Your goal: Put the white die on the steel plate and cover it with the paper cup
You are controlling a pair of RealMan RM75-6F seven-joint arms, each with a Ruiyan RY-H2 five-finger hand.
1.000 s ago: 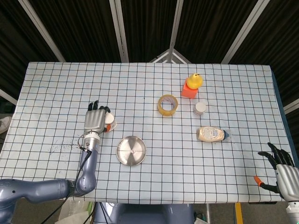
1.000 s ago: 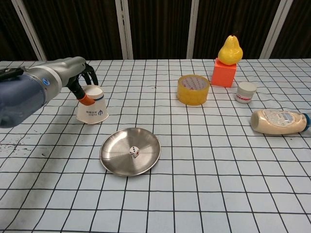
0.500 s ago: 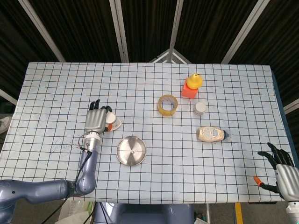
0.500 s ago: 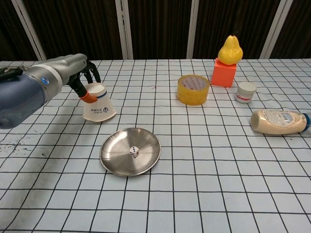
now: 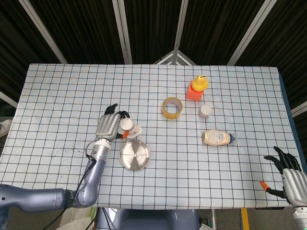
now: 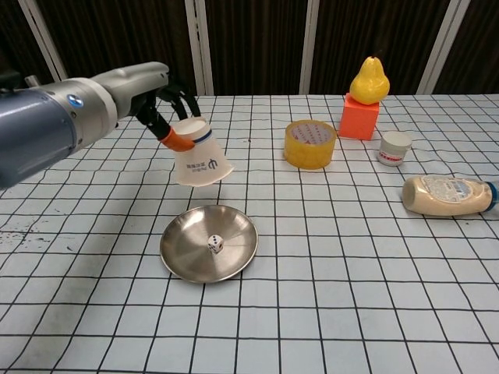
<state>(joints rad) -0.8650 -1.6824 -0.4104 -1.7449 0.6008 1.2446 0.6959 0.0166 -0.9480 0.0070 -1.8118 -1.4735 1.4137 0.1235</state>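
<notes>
Two hands show in our views. Nearest, our right hand [image 5: 289,175] rests at the worktop's [image 6: 374,312] edge with fingers spread, holding nothing. Next we see the steel plate [image 6: 187,261] with the white die [image 6: 215,244] lying on it near the middle. Just beyond the plate, our left hand [image 6: 162,113] grips the paper cup [image 6: 201,154], mouth down, tilted and lifted off the cloth. Farther back stand a yellow tape roll [image 6: 310,143] and a mayonnaise bottle [image 6: 446,195] on its side.
</notes>
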